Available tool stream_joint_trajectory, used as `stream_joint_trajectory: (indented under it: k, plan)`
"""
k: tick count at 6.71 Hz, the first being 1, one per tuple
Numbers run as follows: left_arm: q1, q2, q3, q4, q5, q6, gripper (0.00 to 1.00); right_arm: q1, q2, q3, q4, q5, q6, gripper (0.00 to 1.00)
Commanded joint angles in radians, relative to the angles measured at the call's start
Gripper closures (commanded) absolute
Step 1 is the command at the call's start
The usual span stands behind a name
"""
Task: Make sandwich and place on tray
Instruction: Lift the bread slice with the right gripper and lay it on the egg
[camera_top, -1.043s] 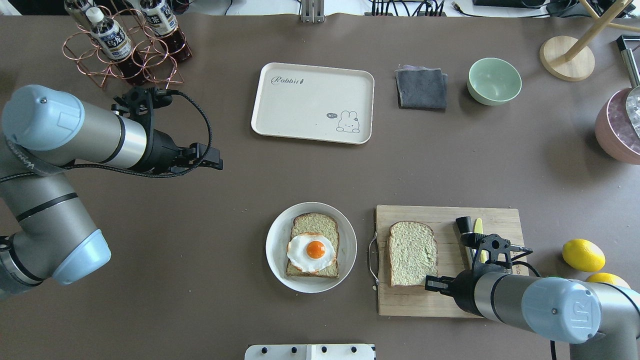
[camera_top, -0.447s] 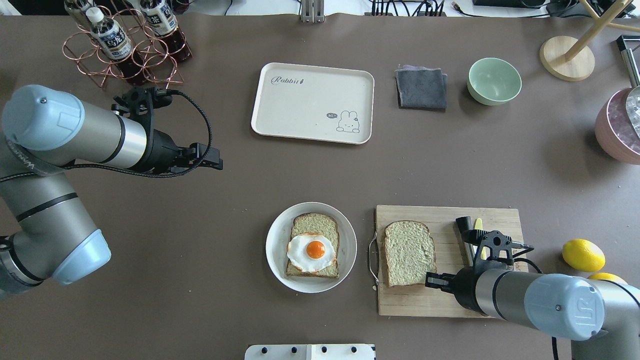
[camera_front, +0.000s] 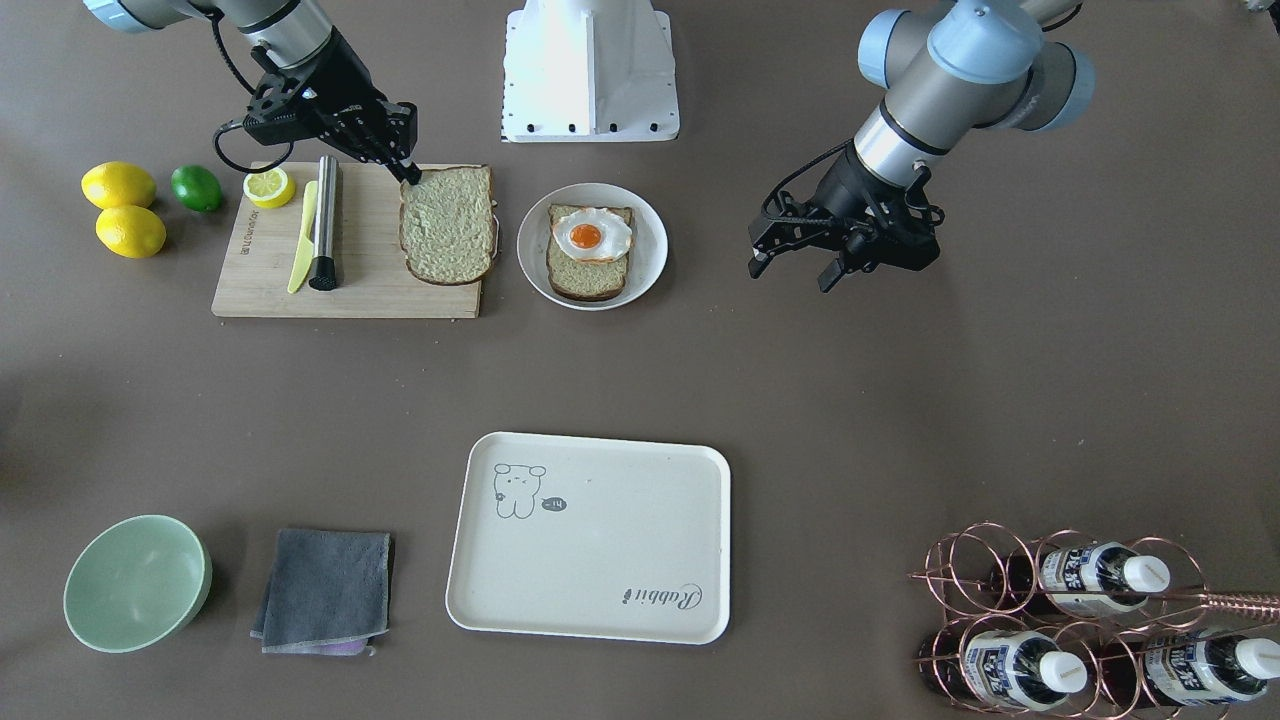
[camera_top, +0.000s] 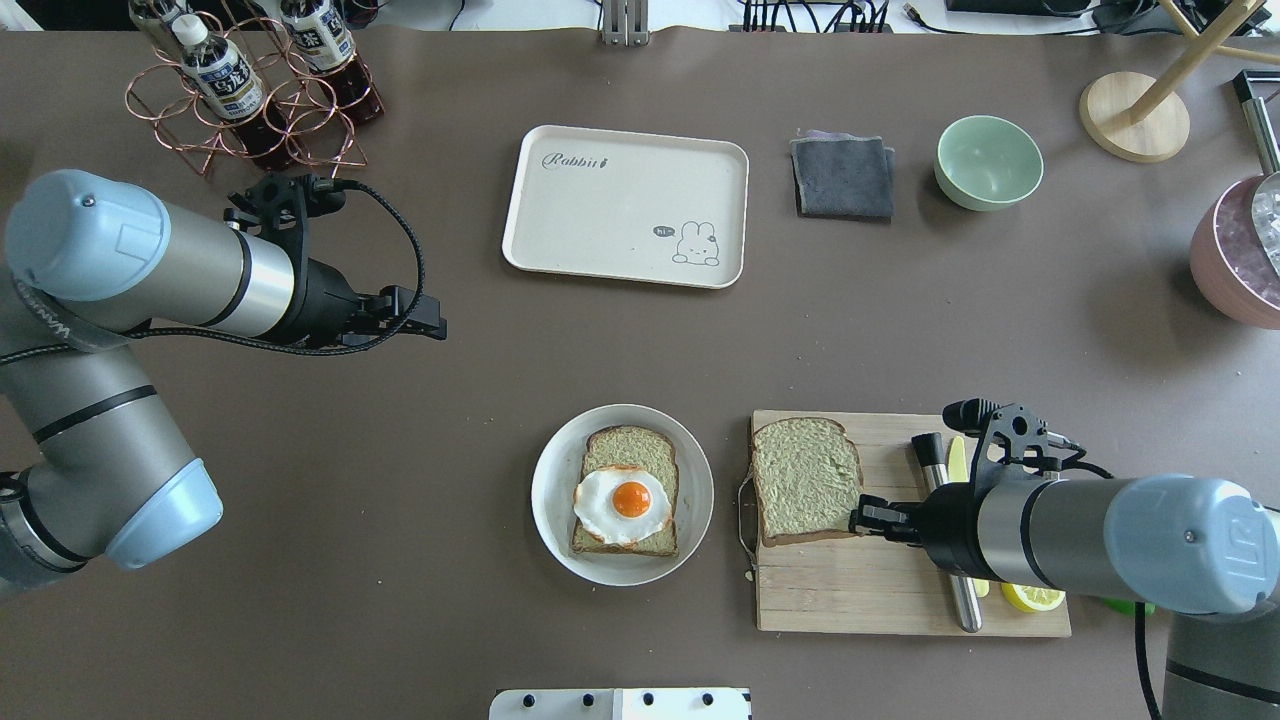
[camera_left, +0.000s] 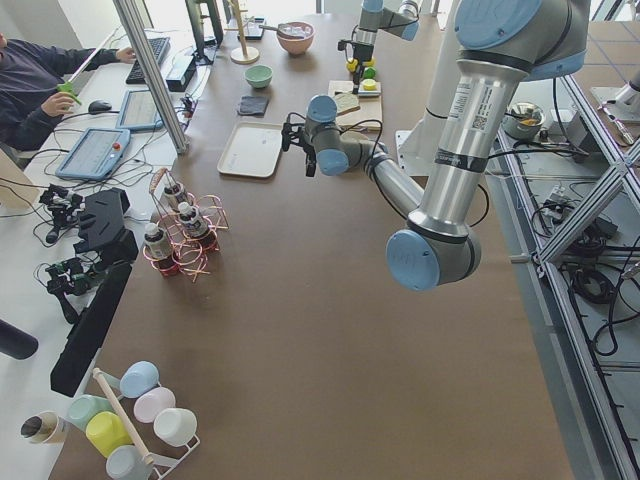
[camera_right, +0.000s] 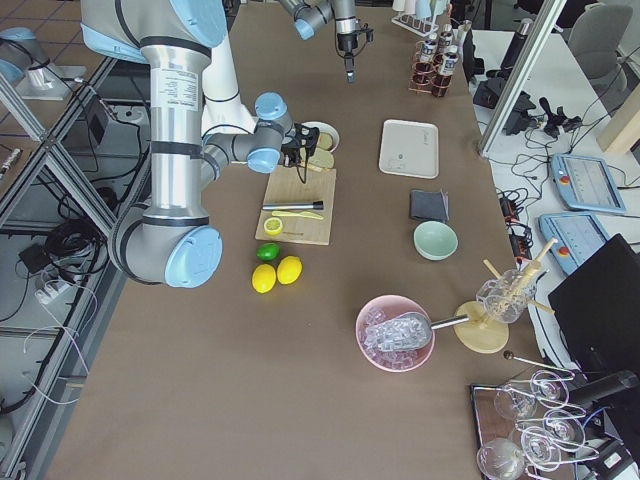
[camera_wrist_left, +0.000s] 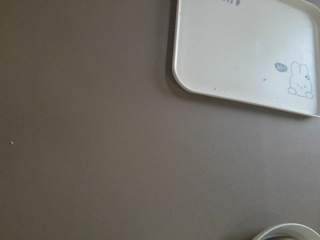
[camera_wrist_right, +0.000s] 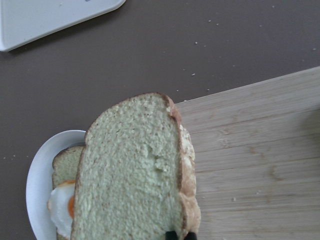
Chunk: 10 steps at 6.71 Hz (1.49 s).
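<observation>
One bread slice lies on a round white plate with a fried egg on top. My right gripper is shut on the right edge of the second bread slice and holds it tilted just above the left end of the wooden cutting board. The right wrist view shows this slice in front of the plate and egg. The cream tray lies bare at the far middle. My left gripper is open and empty, above the table left of the tray.
On the board lie a metal rod, a yellow knife and a lemon half. Lemons and a lime sit beside the board. A grey cloth, a green bowl and a bottle rack stand far back.
My right gripper has moved up, away from the robot and slightly left with the bread slice, lifting it off the board. The left arm has not moved.
</observation>
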Motion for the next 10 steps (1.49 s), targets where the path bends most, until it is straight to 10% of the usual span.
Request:
stream_joint_trajectory:
  k: [1, 10]
  plan:
    - [0.001, -0.001, 0.0, 0.0, -0.002, 0.0, 0.02, -0.067, 0.264, -0.063, -0.213, -0.071, 0.014, 1.0]
    - [0.001, -0.003, 0.002, -0.003, -0.002, 0.0, 0.02, -0.216, 0.325, -0.206, -0.208, -0.289, 0.093, 1.0]
